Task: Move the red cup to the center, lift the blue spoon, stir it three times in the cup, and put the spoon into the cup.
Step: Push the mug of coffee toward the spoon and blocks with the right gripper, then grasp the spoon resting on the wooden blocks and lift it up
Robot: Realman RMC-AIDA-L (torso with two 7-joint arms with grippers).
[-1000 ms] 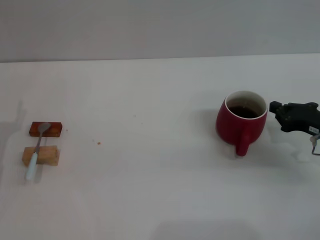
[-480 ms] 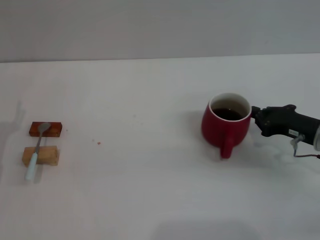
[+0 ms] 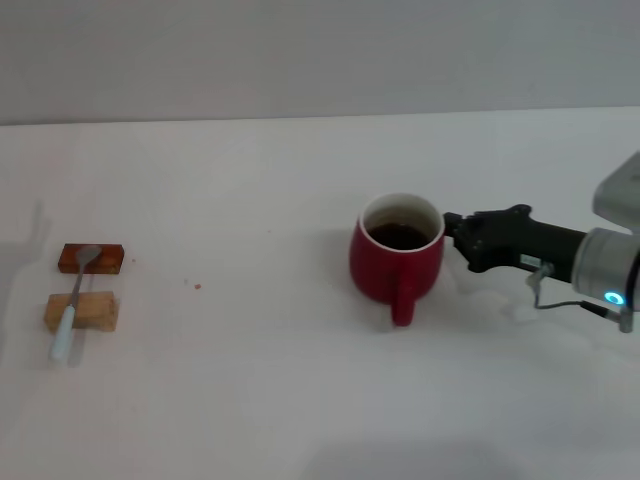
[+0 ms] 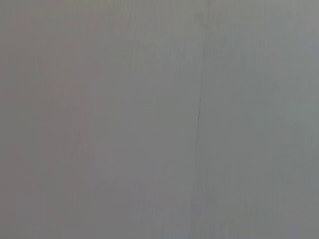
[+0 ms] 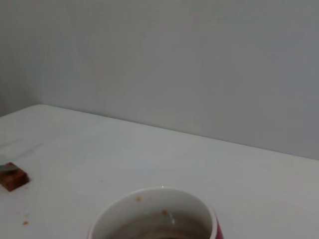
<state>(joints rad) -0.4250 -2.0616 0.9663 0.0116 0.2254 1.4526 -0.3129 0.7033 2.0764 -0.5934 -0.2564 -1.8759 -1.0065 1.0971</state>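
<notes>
Right end effector (image 3: 455, 228) against red cup (image 3: 396, 258), fingers unclear, blue spoon (image 3: 72, 303) far left

Glossy ceramic red cup (image 3: 395, 258), matt table (image 3: 300, 380)

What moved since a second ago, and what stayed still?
The red cup slid toward the middle of the table, to the robot's left, with the right claw against its side, coming along behind it. The blue spoon stayed put on its two small blocks. The left claw isn't in view.
</notes>
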